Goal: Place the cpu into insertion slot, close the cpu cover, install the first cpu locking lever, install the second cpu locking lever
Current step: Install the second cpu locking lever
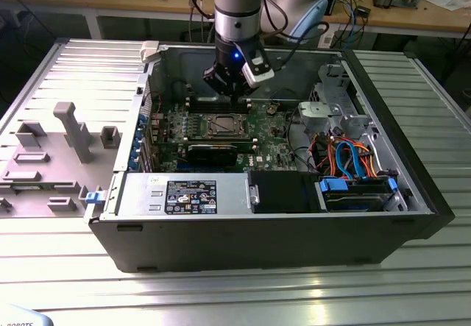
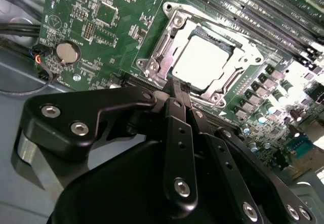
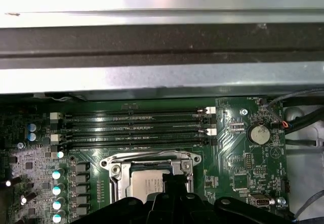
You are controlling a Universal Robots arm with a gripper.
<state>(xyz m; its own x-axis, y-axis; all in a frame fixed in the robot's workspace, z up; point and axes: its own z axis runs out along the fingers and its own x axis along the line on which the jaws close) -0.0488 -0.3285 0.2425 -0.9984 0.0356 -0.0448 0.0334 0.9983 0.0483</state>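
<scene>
The cpu (image 2: 202, 62), a pale silver square, lies in the insertion slot (image 1: 224, 125) on the green motherboard. The shiny cpu cover (image 2: 240, 57) lies flat over it, framing the chip. In the first wrist view the cpu (image 3: 148, 184) shows through the cover (image 3: 117, 169). My gripper (image 2: 178, 86) is shut, with nothing visibly between its black fingers. Its tips are at the edge of the cover's frame, by one side of the slot. In the exterior view the gripper (image 1: 234, 98) hangs inside the open case, just beyond the slot.
Long black memory slots (image 3: 131, 128) run beside the socket, under the case's metal wall (image 3: 162, 77). A coin battery (image 3: 259, 133) and capacitors (image 3: 58, 188) flank it. A black expansion card (image 1: 212, 153), the power supply (image 1: 184, 193) and a cabled drive cage (image 1: 353, 157) fill the case.
</scene>
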